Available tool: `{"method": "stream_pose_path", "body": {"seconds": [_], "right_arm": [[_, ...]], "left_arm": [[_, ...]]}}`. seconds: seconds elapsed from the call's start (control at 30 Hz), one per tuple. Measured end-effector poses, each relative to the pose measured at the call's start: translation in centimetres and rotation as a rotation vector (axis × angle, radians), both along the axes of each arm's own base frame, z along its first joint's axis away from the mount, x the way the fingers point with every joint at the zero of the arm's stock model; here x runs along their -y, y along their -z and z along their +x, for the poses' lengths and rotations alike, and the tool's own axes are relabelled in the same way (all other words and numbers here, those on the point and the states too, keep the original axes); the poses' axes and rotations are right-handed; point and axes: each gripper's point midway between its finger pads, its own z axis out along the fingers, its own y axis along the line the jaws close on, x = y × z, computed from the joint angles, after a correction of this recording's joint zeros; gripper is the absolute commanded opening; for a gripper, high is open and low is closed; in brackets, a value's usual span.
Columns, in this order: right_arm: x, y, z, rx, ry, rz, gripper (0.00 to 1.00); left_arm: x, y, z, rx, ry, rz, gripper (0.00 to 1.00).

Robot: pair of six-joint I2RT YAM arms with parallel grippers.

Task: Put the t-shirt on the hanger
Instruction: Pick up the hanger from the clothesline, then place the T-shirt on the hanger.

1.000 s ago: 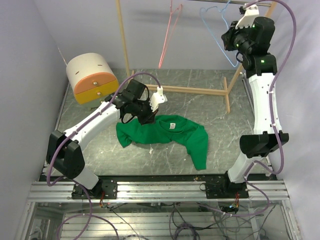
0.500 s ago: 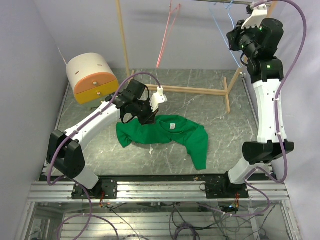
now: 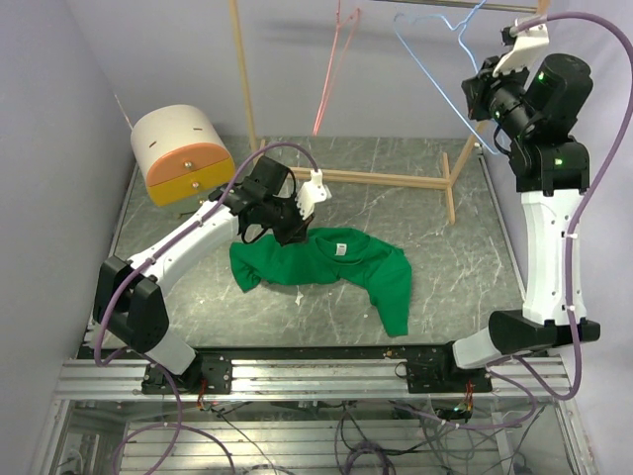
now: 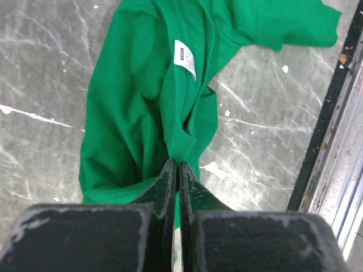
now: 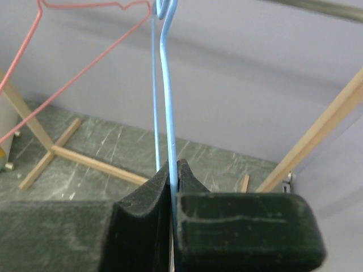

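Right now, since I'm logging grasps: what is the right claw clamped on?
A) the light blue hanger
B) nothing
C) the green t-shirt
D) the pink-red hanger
A: in the right wrist view the right claw is shut on the thin wire of the light blue hanger.

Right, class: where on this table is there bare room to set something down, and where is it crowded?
Most bare stone lies right of the t-shirt, bounded by the right arm and the wooden frame. A narrower strip runs between the t-shirt and the near rail. The left-middle is crowded: the left claw pinches the t-shirt, near the round drawer box.
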Motion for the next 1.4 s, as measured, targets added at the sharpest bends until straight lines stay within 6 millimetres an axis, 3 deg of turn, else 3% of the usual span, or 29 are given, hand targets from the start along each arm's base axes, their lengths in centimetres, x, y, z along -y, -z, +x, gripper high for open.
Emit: {"method": "stream_pose_path", "body": {"seconds": [0.1, 0.33, 0.6, 0.73, 1.0, 1.2, 1.4], "right_arm": [[0.0, 1.7, -1.1, -0.053, -0.013, -0.029, 0.0], [-0.2, 9.5, -5.1, -0.284, -0.067, -0.086, 0.0], [-2.2, 13.7, -10.6, -0.409, -0.236, -0.119, 0.0], [-3.5, 15.7, -12.4, -0.46, -0.349, -0.147, 0.0], [-5.7, 17.7, -14.4, -0.499, -0.535, -0.183, 0.0], [-7.0, 18.3, -15.2, -0.495, -0.626, -0.184, 0.0], [-8.3, 20.2, -16.0, -0.535, -0.689, -0.204, 0.0]], "left_arm": [[0.0, -0.1, 0.8, 0.025, -0.03, 0.005, 0.07], [-1.1, 0.0, 2.8, 0.106, -0.099, 0.063, 0.07], [-2.6, -0.3, 5.5, 0.197, -0.144, 0.115, 0.07], [-3.3, -0.1, 7.4, 0.218, -0.158, 0.13, 0.07], [-4.1, 1.5, 10.8, 0.216, -0.169, 0.162, 0.07], [-3.3, 0.0, 11.1, 0.234, -0.131, 0.12, 0.07], [-2.6, -1.3, 10.5, 0.225, -0.082, 0.084, 0.07]]}}
